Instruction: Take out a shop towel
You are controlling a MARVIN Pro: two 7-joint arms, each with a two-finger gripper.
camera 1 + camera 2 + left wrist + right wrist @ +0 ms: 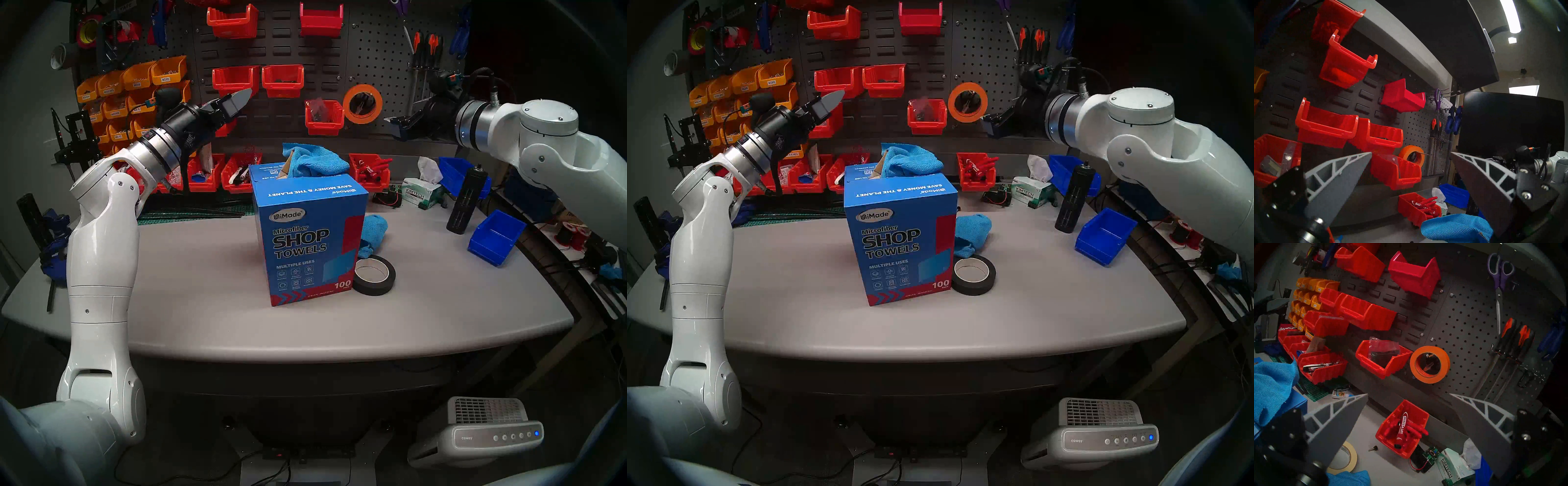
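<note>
While both grippers hang in the air with jaws wide and empty, a blue towel (314, 159) pokes from the carton (310, 237). Second towel (373, 234) lies on the table (203, 271) beside it.

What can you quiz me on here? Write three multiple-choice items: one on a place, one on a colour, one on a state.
1. Where is the black tape roll?
A. on the table, beside the carton
B. on top of the box
C. in a red bin

2. What colour is the hanging tape on the pegboard?
A. green
B. orange
C. white

3. How is the left gripper?
A. shut on a towel
B. shut on a marker
C. open, holding nothing

Answers: 1 A, it lies flat by the carton's lower corner. 2 B, both head views show it orange. 3 C, the left wrist view shows its fingers apart with nothing between them.
</note>
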